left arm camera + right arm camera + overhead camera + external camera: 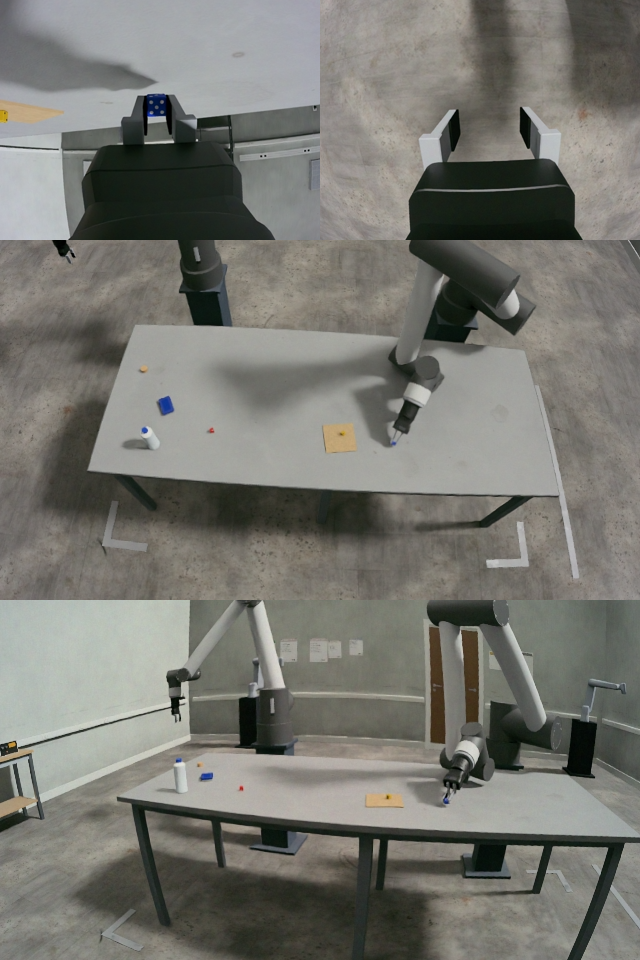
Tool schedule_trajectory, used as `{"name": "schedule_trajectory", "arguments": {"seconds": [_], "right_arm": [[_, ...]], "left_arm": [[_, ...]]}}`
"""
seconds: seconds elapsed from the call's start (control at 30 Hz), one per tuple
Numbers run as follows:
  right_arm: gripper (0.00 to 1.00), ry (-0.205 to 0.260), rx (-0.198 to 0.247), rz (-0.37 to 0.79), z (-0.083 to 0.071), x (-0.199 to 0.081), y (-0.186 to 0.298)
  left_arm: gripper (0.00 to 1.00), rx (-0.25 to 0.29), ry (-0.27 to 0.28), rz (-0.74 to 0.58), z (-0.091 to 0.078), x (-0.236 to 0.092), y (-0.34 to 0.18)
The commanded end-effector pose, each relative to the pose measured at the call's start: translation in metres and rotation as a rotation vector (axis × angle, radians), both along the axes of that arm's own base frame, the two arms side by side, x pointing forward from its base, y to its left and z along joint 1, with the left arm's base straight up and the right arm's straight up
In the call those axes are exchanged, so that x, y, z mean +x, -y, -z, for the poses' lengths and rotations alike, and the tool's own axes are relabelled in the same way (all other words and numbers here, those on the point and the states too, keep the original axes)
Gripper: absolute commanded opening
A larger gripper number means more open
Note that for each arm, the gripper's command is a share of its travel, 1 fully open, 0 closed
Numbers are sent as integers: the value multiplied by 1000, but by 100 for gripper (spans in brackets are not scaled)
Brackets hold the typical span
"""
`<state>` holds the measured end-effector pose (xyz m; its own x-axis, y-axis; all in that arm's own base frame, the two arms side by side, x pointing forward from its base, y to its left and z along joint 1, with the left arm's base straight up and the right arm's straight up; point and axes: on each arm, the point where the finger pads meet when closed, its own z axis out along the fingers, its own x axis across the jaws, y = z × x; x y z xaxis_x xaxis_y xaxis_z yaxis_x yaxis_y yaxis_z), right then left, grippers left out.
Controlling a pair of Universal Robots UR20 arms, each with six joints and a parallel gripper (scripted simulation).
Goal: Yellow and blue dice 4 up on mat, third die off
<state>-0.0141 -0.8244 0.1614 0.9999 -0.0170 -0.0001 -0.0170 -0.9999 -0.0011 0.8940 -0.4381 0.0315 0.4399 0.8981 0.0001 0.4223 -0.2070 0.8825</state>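
Three dice are in play here, and the blue one (393, 443) (446, 801) (156, 105) is the one getting the attention. The left gripper (394, 441) (447, 798) (156, 107) has it pinched between its dark pads, with a five-pip face turned to the left wrist camera. The blue die is off the mat (332, 445) (378, 802) (26, 113), out to the side of it. Whether it's touching the tabletop (280, 460) (310, 810) (206, 31), can't really tell.

Yellow die (342, 433) (389, 797) (3, 116) is sitting on the mat, nobody holding it. Pips are too small to say what's on top. The red die (211, 430) (241, 788) is well apart from the mat, on the table, so it's off the mat like it should be.

The right gripper (70, 257) (177, 718) (489, 121) is wide open with nothing in it, hanging over the floor beyond the table. Other stuff around: a white bottle with a blue cap (151, 439) (180, 777) standing upright, a blue block (166, 405) (206, 776) near it, plus a little orange thing (144, 369) (199, 764).
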Motion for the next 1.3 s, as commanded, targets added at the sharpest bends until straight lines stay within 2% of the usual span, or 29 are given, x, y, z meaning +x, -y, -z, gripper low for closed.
{"name": "schedule_trajectory", "arguments": {"seconds": [0.0,0.7,1.27], "right_arm": [[100,0,-1,0,-1,0,0],[100,0,-1,0,-1,0,0],[100,0,-1,0,-1,0,0]], "left_arm": [[34,-1,1,0,0,0,0],[34,-1,1,0,0,0,0],[34,-1,1,0,9,0,0]]}}
